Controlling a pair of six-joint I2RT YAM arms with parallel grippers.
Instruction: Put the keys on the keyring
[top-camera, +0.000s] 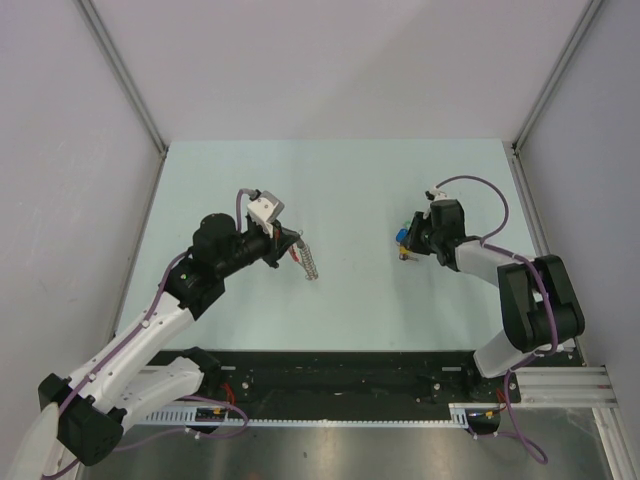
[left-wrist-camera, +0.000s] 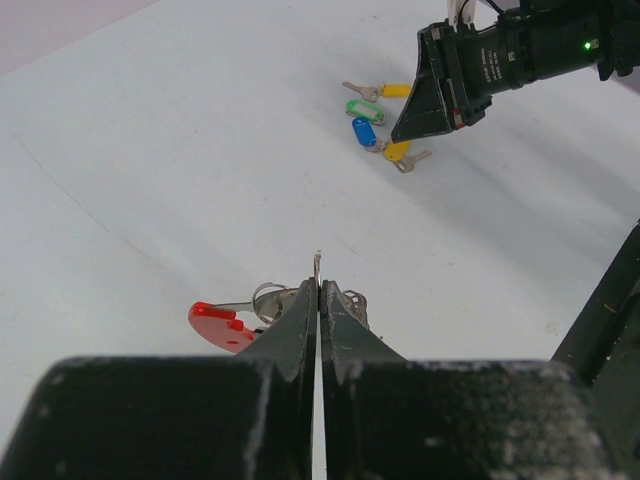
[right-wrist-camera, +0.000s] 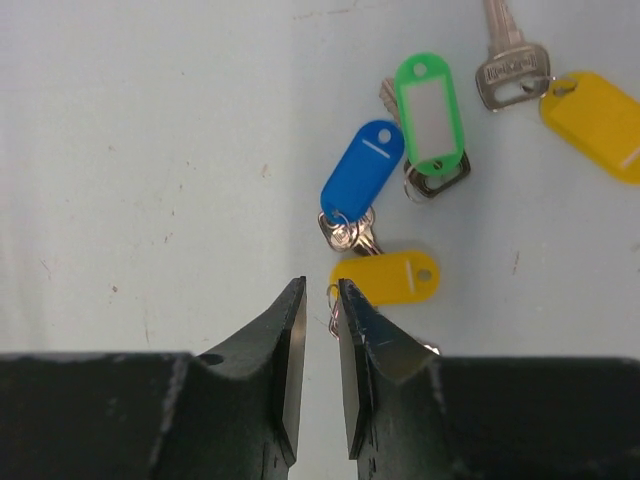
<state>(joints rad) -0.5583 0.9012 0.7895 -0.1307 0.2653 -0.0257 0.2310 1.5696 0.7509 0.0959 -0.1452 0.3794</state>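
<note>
The keys lie in a small cluster on the table (right-wrist-camera: 150, 150): a blue-tagged key (right-wrist-camera: 362, 170), a green-tagged one (right-wrist-camera: 428, 108) and two yellow-tagged ones (right-wrist-camera: 390, 277) (right-wrist-camera: 595, 122). My right gripper (right-wrist-camera: 321, 285) hovers just over the near yellow key, jaws a narrow gap apart with that key's small wire ring between them, against the right finger. The keyring, a red loop (left-wrist-camera: 222, 325) with a silvery chain (top-camera: 311, 263), hangs at my left gripper (left-wrist-camera: 319, 284), which is shut on its thin metal ring. The keys also show in the left wrist view (left-wrist-camera: 378, 118).
The pale table (top-camera: 350, 190) is boxed in by grey walls at the left, back and right. A black rail (top-camera: 340, 385) with the arm bases runs along the near edge. The two grippers are well over a hand's width apart.
</note>
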